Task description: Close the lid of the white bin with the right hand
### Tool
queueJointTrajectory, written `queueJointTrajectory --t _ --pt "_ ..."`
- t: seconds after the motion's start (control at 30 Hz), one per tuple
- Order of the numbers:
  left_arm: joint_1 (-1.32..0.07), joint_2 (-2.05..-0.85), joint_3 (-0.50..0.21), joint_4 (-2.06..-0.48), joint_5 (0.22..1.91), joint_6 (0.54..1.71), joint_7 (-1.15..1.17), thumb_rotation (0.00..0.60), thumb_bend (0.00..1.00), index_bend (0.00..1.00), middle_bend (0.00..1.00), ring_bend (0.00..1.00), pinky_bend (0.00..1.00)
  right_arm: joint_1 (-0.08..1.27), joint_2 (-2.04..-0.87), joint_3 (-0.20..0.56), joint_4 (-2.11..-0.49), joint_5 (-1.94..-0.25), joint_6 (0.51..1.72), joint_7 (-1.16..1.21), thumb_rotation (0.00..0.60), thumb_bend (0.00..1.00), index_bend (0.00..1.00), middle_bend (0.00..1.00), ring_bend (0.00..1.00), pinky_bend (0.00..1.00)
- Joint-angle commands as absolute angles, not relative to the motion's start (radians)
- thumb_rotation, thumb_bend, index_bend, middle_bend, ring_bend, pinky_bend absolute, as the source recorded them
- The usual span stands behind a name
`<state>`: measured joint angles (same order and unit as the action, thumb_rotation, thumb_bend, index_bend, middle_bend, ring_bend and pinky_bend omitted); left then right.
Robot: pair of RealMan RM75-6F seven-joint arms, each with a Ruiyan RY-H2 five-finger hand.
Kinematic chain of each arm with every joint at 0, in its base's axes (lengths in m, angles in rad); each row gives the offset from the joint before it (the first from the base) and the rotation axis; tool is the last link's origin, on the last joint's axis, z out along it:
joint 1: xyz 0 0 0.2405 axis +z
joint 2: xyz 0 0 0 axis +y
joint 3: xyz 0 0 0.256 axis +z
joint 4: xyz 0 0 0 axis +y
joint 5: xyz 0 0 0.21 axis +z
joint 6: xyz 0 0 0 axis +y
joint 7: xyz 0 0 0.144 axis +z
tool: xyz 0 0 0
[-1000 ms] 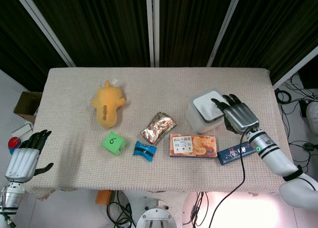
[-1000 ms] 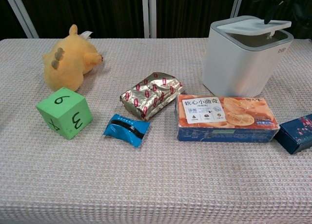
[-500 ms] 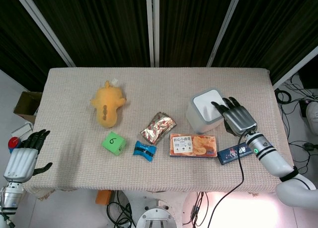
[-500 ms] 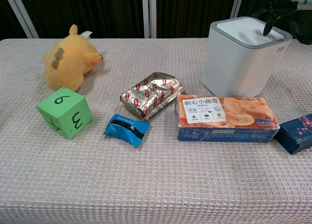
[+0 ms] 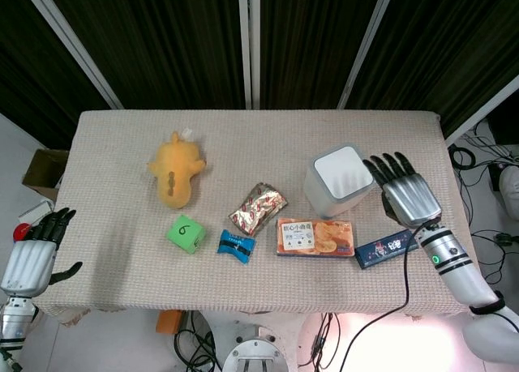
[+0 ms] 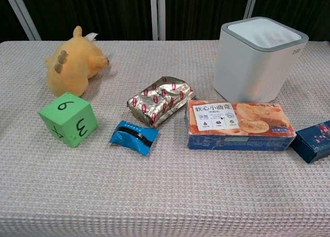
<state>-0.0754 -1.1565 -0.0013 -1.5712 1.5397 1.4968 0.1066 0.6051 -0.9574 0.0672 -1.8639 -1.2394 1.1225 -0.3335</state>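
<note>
dark blue box (image 6: 314,141) cut by chest view's right edge, left hand (image 5: 31,254) partly cropped

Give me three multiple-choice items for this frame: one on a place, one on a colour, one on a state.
1. What lies directly in front of the white bin, on the robot's side?
A. the green cube
B. the orange biscuit box
C. the yellow plush toy

2. What colour is the cube marked 6?
A. green
B. red
C. white

3. How is the bin's lid?
A. propped half open
B. removed and lying on the table
C. down flat, level with the rim

Answers:
1. B: the orange biscuit box lies just below the bin in the chest view.
2. A: the cube is bright green.
3. C: the lid sits flat inside the grey rim, and the right hand is beside the bin, apart from it, fingers spread.
</note>
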Motion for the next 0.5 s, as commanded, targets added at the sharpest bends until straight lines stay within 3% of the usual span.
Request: queueJointTrajectory --t 0.03,0.13,0.23,0.5 --pt "-0.072 -1.162 -0.005 -1.555 1.539 1.504 0.093 0.583 0.15 0.09 0.09 0.10 0.29 0.347 -1.002 -0.027 -1.813 -1.383 1.473 -0.396 0.600 0.48 0.00 0.00 0.00 0.00" --pt "-0.073 -1.167 -0.008 -1.538 1.540 1.506 0.079 0.572 0.14 0.09 0.09 0.10 0.29 0.205 -1.086 -0.064 -1.693 -1.423 1.643 -0.307 0.600 0.38 0.00 0.00 0.00 0.00" --pt "-0.077 -1.174 -0.011 -1.525 1.548 1.510 0.073 0.533 0.14 0.09 0.09 0.10 0.29 0.110 -1.159 -0.073 -1.584 -1.421 1.728 -0.205 0.600 0.36 0.00 0.00 0.00 0.00" --pt "-0.089 -1.176 -0.006 -1.526 1.574 1.504 0.083 0.511 0.14 0.09 0.09 0.10 0.29 0.054 -1.209 -0.057 -1.499 -1.381 1.684 -0.163 0.600 0.37 0.00 0.00 0.00 0.00"
